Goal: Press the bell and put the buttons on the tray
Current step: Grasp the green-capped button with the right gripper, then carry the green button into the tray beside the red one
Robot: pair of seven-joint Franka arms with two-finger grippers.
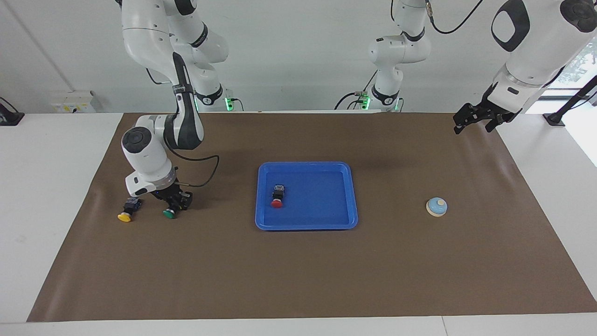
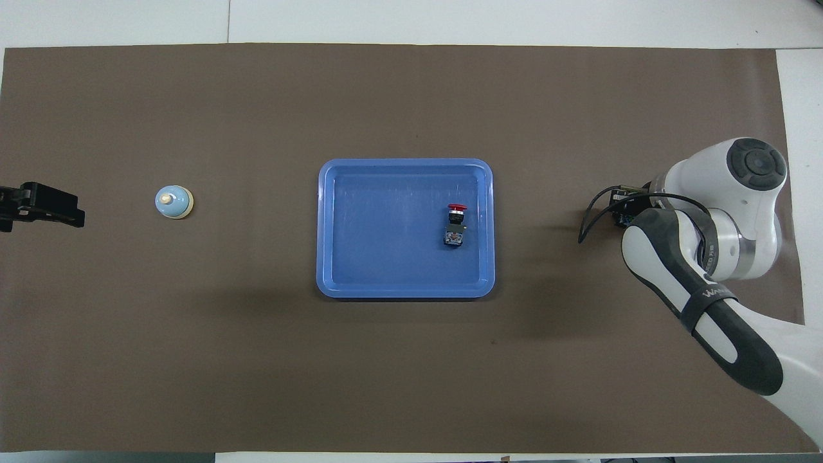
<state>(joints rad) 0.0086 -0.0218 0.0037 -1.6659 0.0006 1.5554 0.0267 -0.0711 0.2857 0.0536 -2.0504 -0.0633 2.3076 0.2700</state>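
My arms are glossy white shells with rounded joints, each joint capped by a dark grey disc ringed in fine grooves. My right arm (image 1: 154, 154) has a long black inlay down its forearm, crossed by a black band with pale lettering, and a thin black cable loops out beside its wrist. My left arm (image 1: 527, 60) shows a black rounded panel with a white centre. Both bases glow green, with black cables trailing from them. My grippers are black and blocky.
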